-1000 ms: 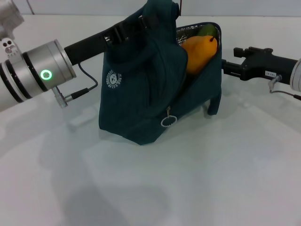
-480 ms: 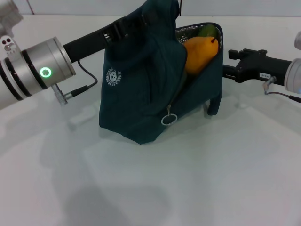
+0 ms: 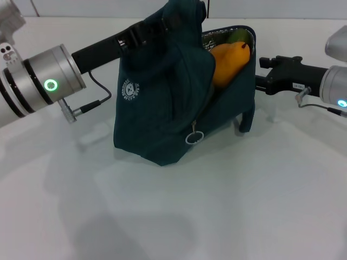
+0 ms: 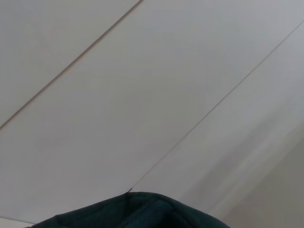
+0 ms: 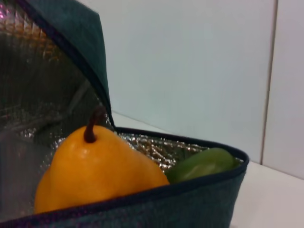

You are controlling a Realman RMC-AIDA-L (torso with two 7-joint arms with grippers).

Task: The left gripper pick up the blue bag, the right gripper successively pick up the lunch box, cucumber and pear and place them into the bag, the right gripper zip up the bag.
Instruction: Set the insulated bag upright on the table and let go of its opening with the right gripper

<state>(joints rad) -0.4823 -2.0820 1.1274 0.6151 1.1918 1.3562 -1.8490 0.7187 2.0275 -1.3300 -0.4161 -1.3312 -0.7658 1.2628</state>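
Note:
The blue bag (image 3: 162,108) stands on the white table, its top lifted and draped over my left gripper (image 3: 154,27), which is shut on it; the fingertips are hidden by cloth. Its mouth gapes to the right and shows a silver lining. A yellow pear (image 3: 227,62) lies in the opening, with the green cucumber (image 3: 238,37) behind it. The lunch box is hidden. My right gripper (image 3: 261,71) hangs open and empty just right of the bag's mouth. The right wrist view looks into the bag (image 5: 190,204) at the pear (image 5: 95,171) and cucumber (image 5: 202,164). A strip of bag cloth (image 4: 133,211) shows in the left wrist view.
A zipper pull ring (image 3: 193,138) hangs low on the bag's front seam. A black cable (image 3: 92,105) loops from my left wrist toward the bag. The white table (image 3: 217,206) spreads in front, and a pale wall stands behind.
My right arm has shifted a little, its wrist coming further into view at the right while the gripper stays beside the bag's mouth. Bag, pear and left arm have barely moved.

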